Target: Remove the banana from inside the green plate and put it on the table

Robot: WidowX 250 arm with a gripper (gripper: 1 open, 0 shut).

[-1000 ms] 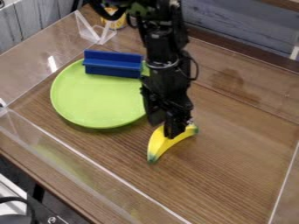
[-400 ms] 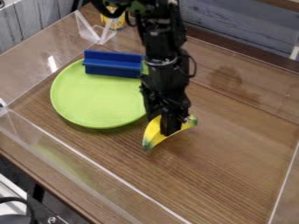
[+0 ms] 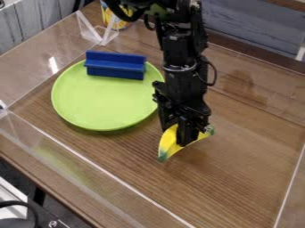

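Shifted toward 3 o'clock since the earlier frame: gripper [image 3: 183, 134] and banana [image 3: 176, 145] together, further clear of the green plate [image 3: 89, 98]. Camera view: fingers narrowed onto the banana's upper part, holding it tilted, lower tip at or just above the table [image 3: 244, 169]; contact not certain. Sits just off the plate's rim at 4 o'clock. Blue block [image 3: 114, 63] resting at the plate's 12 o'clock edge. Judged placing step, nearly complete. Next: confirm the banana rests on wood, spread fingers, lift straight up.
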